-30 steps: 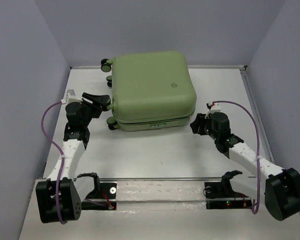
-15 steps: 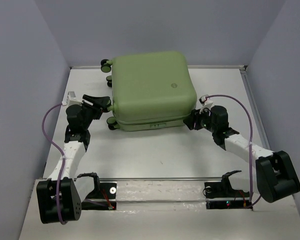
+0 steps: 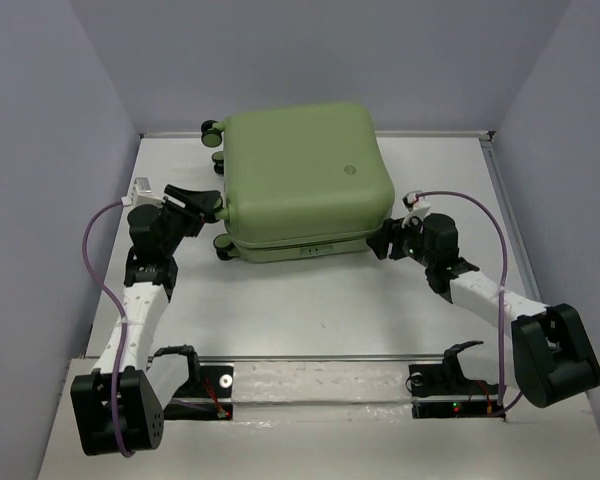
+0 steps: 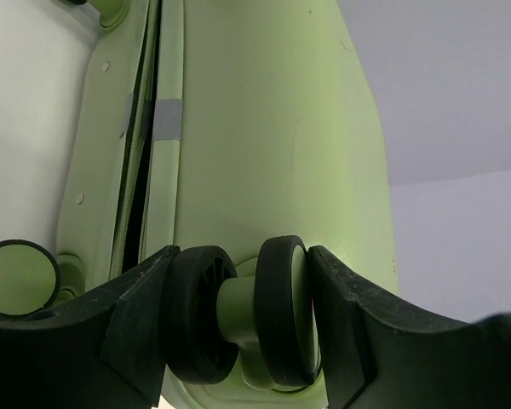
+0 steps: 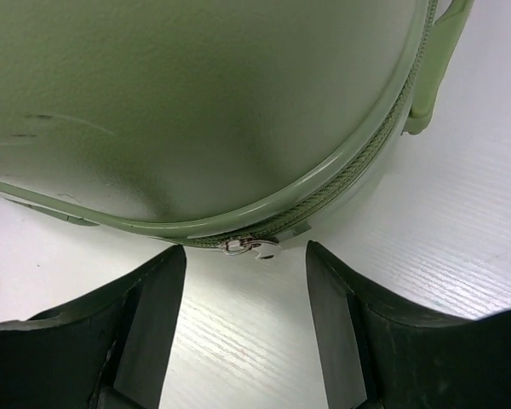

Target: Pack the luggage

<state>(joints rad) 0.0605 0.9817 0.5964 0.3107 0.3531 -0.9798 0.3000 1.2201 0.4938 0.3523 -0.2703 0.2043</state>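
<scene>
The left claw [image 4: 243, 264] is closed around a caster wheel [image 4: 238, 315], its fingers [image 4: 140, 315] touching the wheel's two black discs from either side. The right claw [image 5: 245, 260] stands wide and holds nothing. It sits low over the desk [image 3: 320, 300] with the small metal zipper pull [image 5: 249, 246] just ahead of the gap between its fingers.

Both claws are at the suitcase [image 3: 300, 170], which lies flat on the far middle of the desk with its lid on top and its wheels to the left. The right claw is at the near right corner.

The shell looks stiff, smooth and rounded, so a claw would likely slip off it, and it is far too broad to span. The better holds are the small parts: the wheels, the zipper pull and the lip of the seam. A caster swivels, so a pull there may twist rather than drag. Lying flat, the case should slide, not roll.

The inside is hidden, so I cannot tell whether anything is packed. The left wrist view shows a dark slit along the seam [image 4: 145, 128], but I cannot tell how far the zipper [image 5: 349, 183] is closed. A green piece [image 5: 430, 77] is cut off at the edge of the right wrist view and hard to identify.
</scene>
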